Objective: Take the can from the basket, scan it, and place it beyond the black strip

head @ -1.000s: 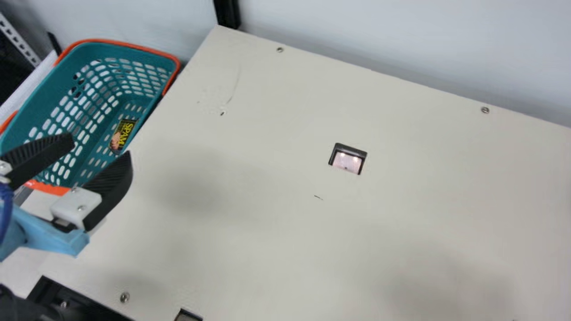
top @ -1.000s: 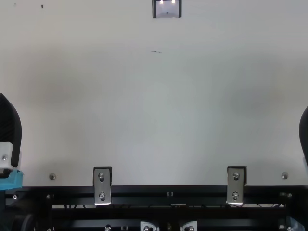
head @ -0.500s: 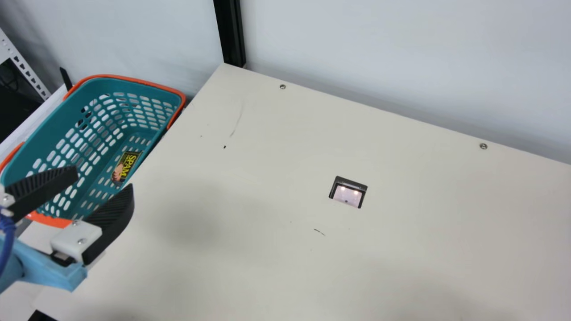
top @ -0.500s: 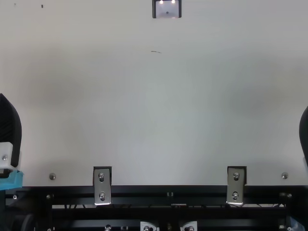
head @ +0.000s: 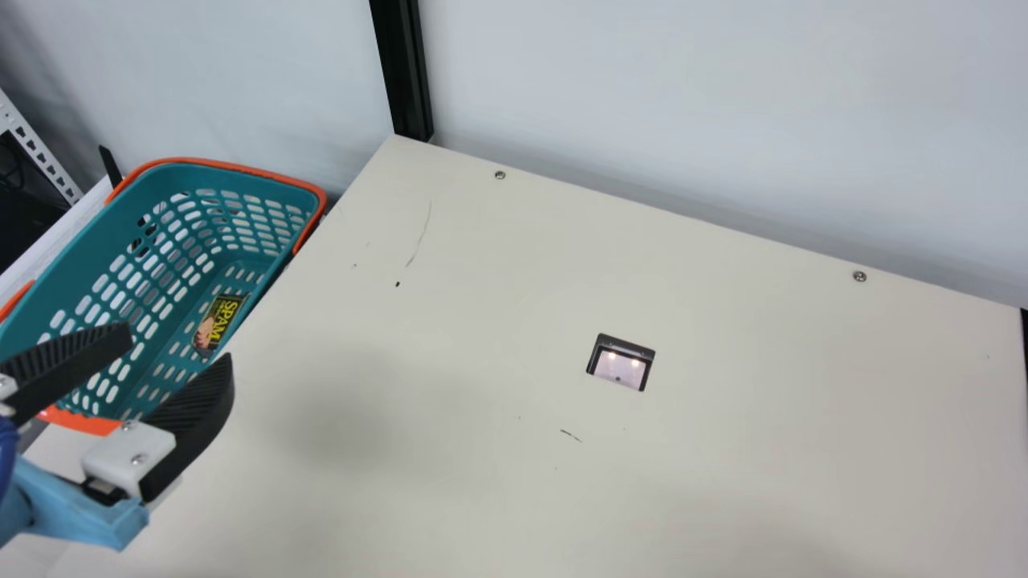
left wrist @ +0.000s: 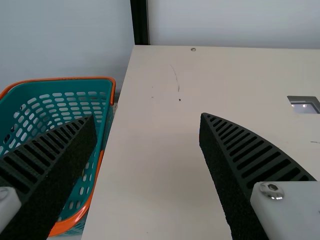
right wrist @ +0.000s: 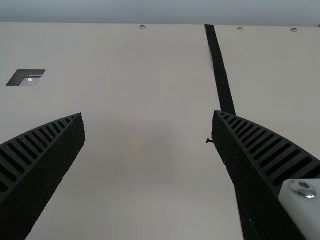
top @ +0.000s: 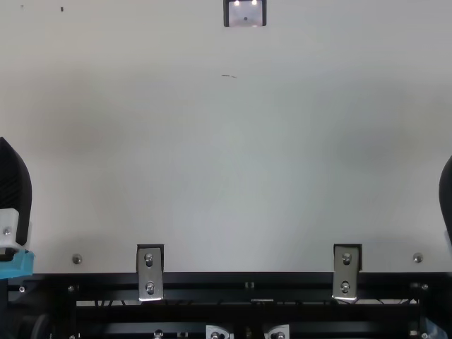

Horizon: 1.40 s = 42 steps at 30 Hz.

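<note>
One can (head: 217,323), dark label with yellow lettering, lying on the floor of the teal basket (head: 80,245), close to the wall on the table side. Orange on the basket's rim; slots all through its walls. Just beside it, the cream table (head: 723,466). At the near end of the basket in the main view, the left gripper (head: 178,341), fingers well apart; hard to judge height over the rim. Farther out, set into the tabletop, a dark-framed scanner window (head: 620,369) with two bright spots inside. Well apart from that, the black strip (right wrist: 220,70), running across the table from its far edge, per the right wrist view. At the top view's edge, part of the right gripper (top: 447,201); in its wrist view, fingers wide apart, one overlapping the strip.
</note>
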Motion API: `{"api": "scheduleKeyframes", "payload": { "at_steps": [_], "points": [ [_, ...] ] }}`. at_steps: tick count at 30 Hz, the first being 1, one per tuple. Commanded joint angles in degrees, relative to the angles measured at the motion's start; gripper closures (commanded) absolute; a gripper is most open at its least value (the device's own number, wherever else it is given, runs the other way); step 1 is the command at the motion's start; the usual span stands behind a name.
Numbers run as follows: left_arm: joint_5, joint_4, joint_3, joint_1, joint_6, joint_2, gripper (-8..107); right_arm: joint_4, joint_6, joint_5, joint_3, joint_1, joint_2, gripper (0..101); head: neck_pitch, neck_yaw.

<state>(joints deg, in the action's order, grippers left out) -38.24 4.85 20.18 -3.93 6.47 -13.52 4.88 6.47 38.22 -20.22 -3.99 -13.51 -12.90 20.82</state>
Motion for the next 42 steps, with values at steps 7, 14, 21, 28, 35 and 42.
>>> {"api": "scheduleKeyframes", "payload": {
  "at_steps": [7,14,21,28,35,42],
  "points": [
    [0.0,0.0,0.0,0.0,0.0,0.0,9,0.0,0.0,0.0,0.0,0.0,0.0,0,-1.75,-0.03],
    [-0.24,-0.08,0.29,0.19,0.1,-0.1,9,0.0,0.0,0.0,0.0,0.0,0.0,0,-1.75,-0.03],
    [-1.94,0.96,8.22,2.44,3.99,-4.0,9,0.0,0.0,0.0,0.0,0.0,0.0,0,-1.75,-0.03],
    [-2.68,5.44,21.9,7.64,11.63,-16.75,9,0.0,0.0,0.0,0.0,0.0,0.0,0,-1.75,-0.03],
    [-5.42,5.64,36.08,14.53,12.98,-32.95,9,0.0,0.0,0.0,0.0,0.0,0.0,0,-1.75,-0.03],
    [-11.65,-6.73,47.22,27.11,2.2,-48.19,9,0.0,0.0,0.0,0.0,0.0,0.0,0,-1.75,-0.03]
  ]
}}
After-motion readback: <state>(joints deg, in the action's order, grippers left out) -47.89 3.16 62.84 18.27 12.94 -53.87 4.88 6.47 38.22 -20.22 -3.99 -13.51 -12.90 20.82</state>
